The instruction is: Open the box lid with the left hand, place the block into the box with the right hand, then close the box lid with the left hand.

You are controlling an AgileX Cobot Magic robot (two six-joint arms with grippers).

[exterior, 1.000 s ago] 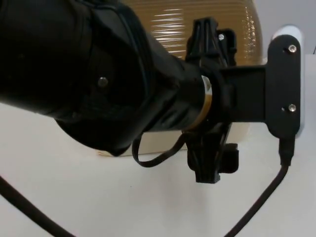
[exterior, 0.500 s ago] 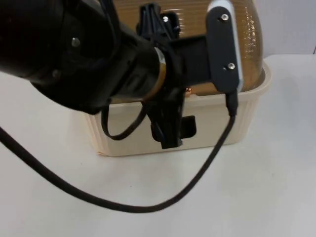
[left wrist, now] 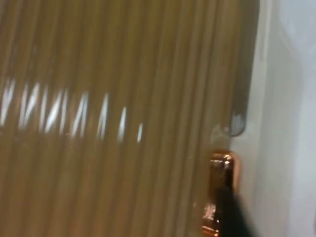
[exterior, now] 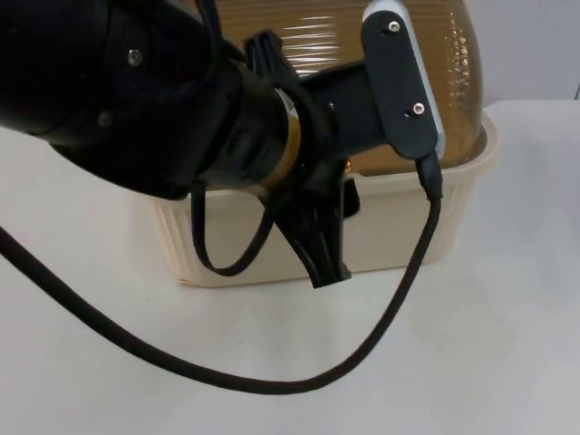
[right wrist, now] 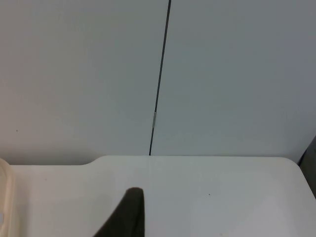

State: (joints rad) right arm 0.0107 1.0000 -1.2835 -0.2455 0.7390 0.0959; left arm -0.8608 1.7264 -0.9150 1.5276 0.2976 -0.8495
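A cream box [exterior: 385,237] stands at the middle of the table with a brown ribbed see-through lid [exterior: 459,72] down on it. At the lid's front edge sits a small copper handle [exterior: 347,165]. My left gripper [exterior: 343,188] reaches over the box from the left and is right at that handle. In the left wrist view the ribbed lid [left wrist: 123,98] is very close, with the copper handle [left wrist: 220,170] beside it. My right arm waits off to the right, its black fingertip [right wrist: 131,212] above the table with nothing held.
White table [exterior: 453,381] lies in front of and to the right of the box. In the right wrist view the table [right wrist: 207,187] ends at the grey partition wall [right wrist: 222,74], and the box's cream edge [right wrist: 4,197] is off to one side.
My left arm has swung left across the box, bringing its gripper to the copper handle at the lid's front edge. The lid stays down.
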